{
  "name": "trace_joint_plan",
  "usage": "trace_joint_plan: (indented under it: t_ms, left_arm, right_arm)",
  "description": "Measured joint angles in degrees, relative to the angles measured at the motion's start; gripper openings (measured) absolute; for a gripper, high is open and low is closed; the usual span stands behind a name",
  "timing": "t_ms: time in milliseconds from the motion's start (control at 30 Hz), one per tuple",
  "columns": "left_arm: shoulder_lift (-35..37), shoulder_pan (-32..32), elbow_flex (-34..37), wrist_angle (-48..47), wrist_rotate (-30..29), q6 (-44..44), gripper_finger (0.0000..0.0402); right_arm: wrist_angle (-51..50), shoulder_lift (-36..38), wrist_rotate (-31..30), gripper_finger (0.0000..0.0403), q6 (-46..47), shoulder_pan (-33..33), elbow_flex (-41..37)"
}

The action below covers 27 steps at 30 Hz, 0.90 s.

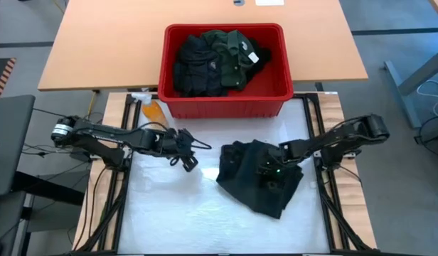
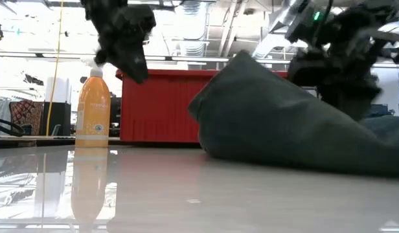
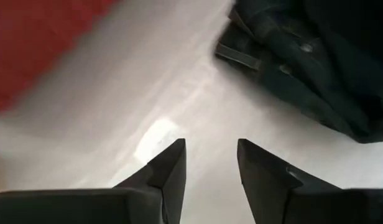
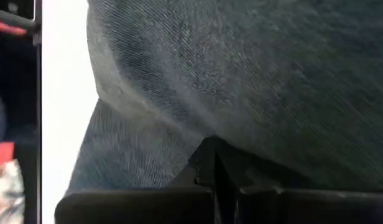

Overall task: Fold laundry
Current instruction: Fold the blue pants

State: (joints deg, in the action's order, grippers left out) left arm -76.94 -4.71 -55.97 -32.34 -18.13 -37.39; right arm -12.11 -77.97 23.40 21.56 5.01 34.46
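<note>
Dark garment (image 1: 258, 176) lies crumpled on the white table (image 1: 169, 213), right of centre. Right gripper (image 1: 279, 162) sits on its top, fingers pinched together into the cloth. Left gripper (image 1: 189, 162) hangs beside the garment's left edge, apart from it, fingers partly spread, empty. Behind, a red basket (image 1: 226, 105) holds more dark clothes (image 1: 215, 60); orange bottle (image 1: 153, 109) at its left.

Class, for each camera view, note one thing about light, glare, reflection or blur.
High view: pale sheen on the white table. Low view: the orange bottle mirrors in the glossy tabletop, bright ceiling behind. Left wrist view: glare patch on the table, red basket blurred. Right wrist view: dark garment fills most of the frame, slightly soft.
</note>
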Motion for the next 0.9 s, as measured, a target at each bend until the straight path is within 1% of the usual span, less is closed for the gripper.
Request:
trace_joint_plan:
  t_ms: [67, 133, 200, 267, 333, 400, 467, 533, 667, 733, 833, 900]
  left_arm:
    - [-0.9, -0.1, 6.0, 12.4, 4.0, -1.1, 0.0129]
    - [-2.0, -0.1, 11.2, 25.3, 7.7, -3.0, 0.0124]
    - [-3.6, -0.2, 14.4, 35.9, 9.7, -4.1, 0.0116]
    - [-6.2, -0.5, 15.6, 42.0, 10.0, -4.2, 0.0105]
    - [-9.1, -0.9, 15.7, 44.0, 10.2, -3.8, 0.0093]
    - [-12.8, -1.3, 14.8, 47.2, 10.7, -3.1, 0.0082]
    - [-17.0, -1.4, 13.8, 51.6, 13.3, -2.4, 0.0071]
    - [-21.9, -1.7, 11.8, 55.9, 16.7, -2.4, 0.0061]
    - [-30.3, -2.8, 6.2, 57.4, 21.7, -2.6, 0.0046]
    - [-33.7, -3.3, 3.0, 57.3, 24.2, -2.2, 0.0039]
    - [-38.3, -4.0, -2.3, 57.2, 28.3, -1.9, 0.0029]
    - [-40.9, -4.3, -6.1, 54.7, 30.0, -1.1, 0.0023]
  right_arm:
    - [3.2, 4.8, -1.5, 0.0018, 5.5, 0.7, 0.8]
    - [3.7, 9.2, -4.4, 0.0018, 11.9, 2.3, 1.2]
    - [1.1, 12.8, -7.8, 0.0018, 18.3, 5.3, 1.1]
    - [-2.9, 14.9, -11.7, 0.0018, 25.3, 9.1, 1.1]
    - [-9.2, 16.0, -14.8, 0.0018, 32.2, 13.3, 1.2]
    - [-14.5, 15.6, -16.6, 0.0018, 37.1, 17.2, 1.2]
    - [-17.1, 14.7, -17.2, 0.0018, 40.4, 19.8, 1.1]
    - [-19.1, 13.5, -17.1, 0.0018, 42.9, 21.1, 1.2]
    - [-28.2, 10.5, -17.9, 0.0018, 44.4, 20.8, 1.3]
    - [-34.5, 9.0, -21.1, 0.0018, 44.2, 19.6, 1.4]
    - [-42.5, 7.7, -27.9, 0.0018, 45.0, 17.1, 1.8]
    - [-45.3, 7.7, -29.6, 0.0018, 44.9, 15.6, 3.5]
